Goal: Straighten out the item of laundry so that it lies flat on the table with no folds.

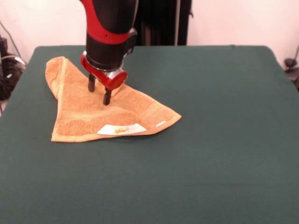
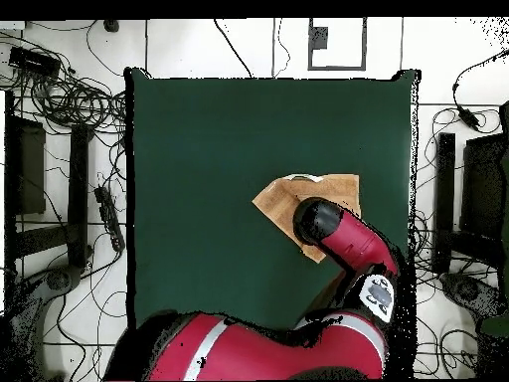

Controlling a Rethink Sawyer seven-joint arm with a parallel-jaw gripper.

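Plainly, with the gripper (image 1: 99, 92) spread apart, tips on the folded towel (image 1: 100, 112) lying at the table's (image 1: 224, 140) ten o'clock, a pinch risks catching both layers, dragging the fold along instead of opening it.

Lots of black cables (image 2: 70, 99) lie in loops on the white floor (image 2: 239, 45) at about ten o'clock in the overhead view. More cables (image 2: 467, 119) run across the floor at two o'clock. A grey square frame (image 2: 341, 44) sits at twelve o'clock. In the front view, a dark stand (image 1: 163, 22) rises at twelve o'clock against a pale wall (image 1: 233, 21).
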